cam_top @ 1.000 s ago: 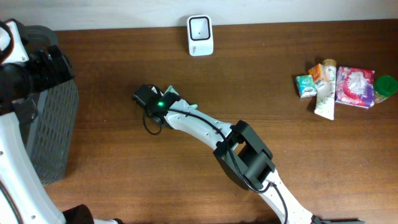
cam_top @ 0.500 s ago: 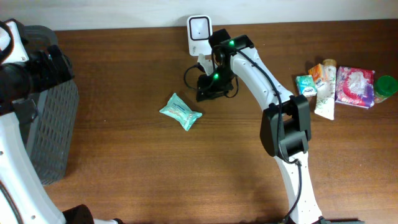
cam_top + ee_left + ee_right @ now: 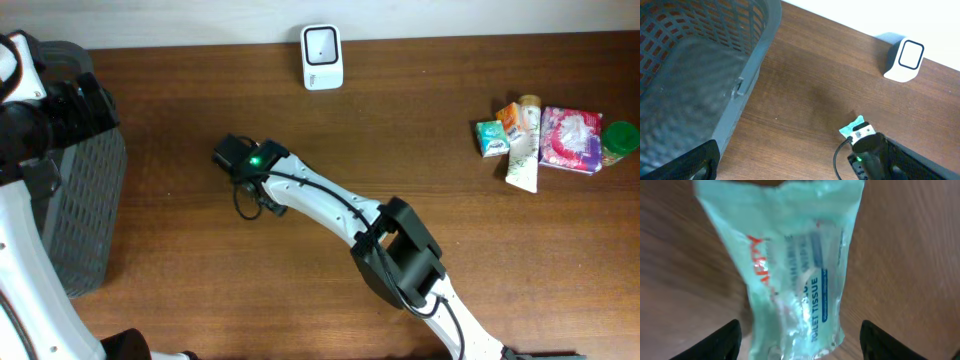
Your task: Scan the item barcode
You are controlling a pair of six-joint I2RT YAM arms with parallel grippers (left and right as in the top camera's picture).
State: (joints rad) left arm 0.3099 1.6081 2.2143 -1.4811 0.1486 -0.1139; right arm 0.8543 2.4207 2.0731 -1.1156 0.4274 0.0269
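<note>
A teal toilet-tissue packet point(image 3: 795, 270) lies flat on the brown table and fills the right wrist view. My right gripper point(image 3: 800, 347) hangs over its near end, open, with one dark finger on each side and neither touching it. From overhead that gripper point(image 3: 238, 160) sits left of centre and hides the packet. Only a teal corner of the packet point(image 3: 852, 130) shows beside it in the left wrist view. The white scanner point(image 3: 322, 57) stands at the table's back edge. My left gripper point(image 3: 801, 167) is open and empty, beside the basket.
A grey mesh basket point(image 3: 85, 200) stands at the left edge, under my left arm. Several other packets and a tube point(image 3: 545, 135) lie in a pile at the back right. The right arm stretches diagonally across the middle of the table.
Half a second ago the right arm was up by the scanner, with the packet lying bare on the table. Now it is back over the packet, jaws wider apart. The left arm has not moved.
</note>
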